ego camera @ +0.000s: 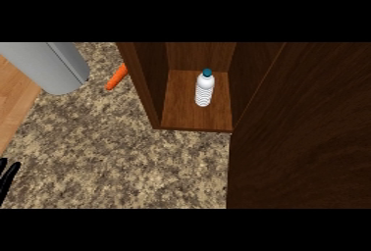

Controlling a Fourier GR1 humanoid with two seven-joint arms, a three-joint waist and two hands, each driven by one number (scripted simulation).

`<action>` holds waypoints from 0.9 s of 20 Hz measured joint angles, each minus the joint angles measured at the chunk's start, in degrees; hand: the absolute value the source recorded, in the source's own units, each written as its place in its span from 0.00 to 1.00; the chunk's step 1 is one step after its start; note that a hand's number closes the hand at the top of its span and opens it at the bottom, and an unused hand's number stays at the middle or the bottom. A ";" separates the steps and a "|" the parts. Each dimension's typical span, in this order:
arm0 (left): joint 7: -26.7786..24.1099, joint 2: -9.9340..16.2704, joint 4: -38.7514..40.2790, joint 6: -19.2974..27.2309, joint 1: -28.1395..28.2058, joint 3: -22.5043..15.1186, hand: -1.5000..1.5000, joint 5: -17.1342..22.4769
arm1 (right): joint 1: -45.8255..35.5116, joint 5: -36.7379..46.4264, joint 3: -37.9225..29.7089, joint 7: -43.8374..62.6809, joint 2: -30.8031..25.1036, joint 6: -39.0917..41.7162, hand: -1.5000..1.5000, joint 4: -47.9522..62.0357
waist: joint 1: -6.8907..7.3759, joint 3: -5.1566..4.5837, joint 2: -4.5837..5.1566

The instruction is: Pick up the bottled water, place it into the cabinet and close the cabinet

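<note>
At the lower left edge of the head view, only the black fingers of the left robot hand [7,177] show, straight and pointing upward, holding nothing and touching nothing. The right robot hand shows nowhere in the view.

Out from those fingers spreads the speckled granite counter [116,157], brown and beige, running up toward the top of the scene. A strip of light wooden floor [16,103] lies along its left side.

Farther up and to the right stands the dark wooden cabinet [148,83], open toward the view. The bottled water [205,89] stands upright on the cabinet's floor board, around the middle of the compartment, clear with a ribbed body and a blue cap. It sits between the two side walls, touching neither.

The cabinet door [304,132] fills the right side of the view as a broad dark wooden panel, swung open.

Just left of the cabinet, an orange carrot [116,78] lies on the counter, partly hidden by the cabinet's left wall. A grey cylindrical object [51,66] lies at the upper left.
</note>
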 measured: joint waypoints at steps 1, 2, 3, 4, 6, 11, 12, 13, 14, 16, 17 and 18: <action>-0.10 0.35 0.00 -0.43 0.38 0.46 0.00 0.16 | -1.26 0.12 0.92 0.70 0.31 -1.23 1.00 0.08 | 0.12 -0.01 0.03; -0.25 0.70 -0.08 -0.93 0.80 0.99 0.00 0.42 | -2.37 0.26 1.98 1.50 0.60 -2.39 1.00 0.18 | 0.28 0.00 -0.01; -0.45 1.01 0.21 -1.54 1.25 1.48 0.00 0.61 | -3.68 0.39 2.91 2.17 0.97 -3.50 1.00 0.27 | 0.43 -0.03 -0.02; -0.61 1.26 0.25 -1.99 1.77 1.87 0.00 0.78 | -5.01 0.54 3.78 2.97 1.34 -4.85 1.00 0.37 | 0.61 -0.03 -0.01; -0.90 1.74 0.44 -3.12 2.49 2.52 0.00 1.12 | -7.86 0.82 5.80 4.44 2.22 -7.25 1.00 0.58 | 0.90 -0.07 0.00; -1.57 3.16 0.66 -5.75 3.95 4.84 0.00 2.15 | -16.07 1.58 10.12 7.99 5.51 -14.33 1.00 1.22 | 1.89 -0.03 0.11; -1.69 3.46 1.01 -6.30 4.22 5.50 0.00 2.45 | -17.79 1.83 11.03 8.74 6.36 -15.94 1.00 1.43 | 1.98 0.00 0.19; -1.85 3.63 1.10 -6.74 4.51 5.87 0.00 2.58 | -19.54 2.32 11.87 9.41 7.31 -17.58 1.00 1.78 | 2.11 0.02 0.22; -1.96 3.81 1.18 -7.16 4.81 6.26 0.00 2.79 | -21.24 2.94 12.68 9.98 8.38 -19.34 1.00 2.14 | 2.21 0.05 0.25; -2.28 4.14 1.12 -7.98 5.49 7.13 0.00 3.13 | -24.88 4.50 14.11 11.45 10.51 -23.24 1.00 2.76 | 2.50 0.12 0.29; -2.49 4.18 1.32 -8.60 5.83 7.30 0.00 3.23 | -26.68 5.87 14.78 12.10 11.73 -25.25 1.00 3.21 | 2.62 0.11 0.38; -2.68 4.40 1.55 -9.29 6.29 7.81 0.00 3.48 | -28.67 7.50 15.67 13.03 12.85 -27.14 1.00 3.46 | 2.94 0.15 0.45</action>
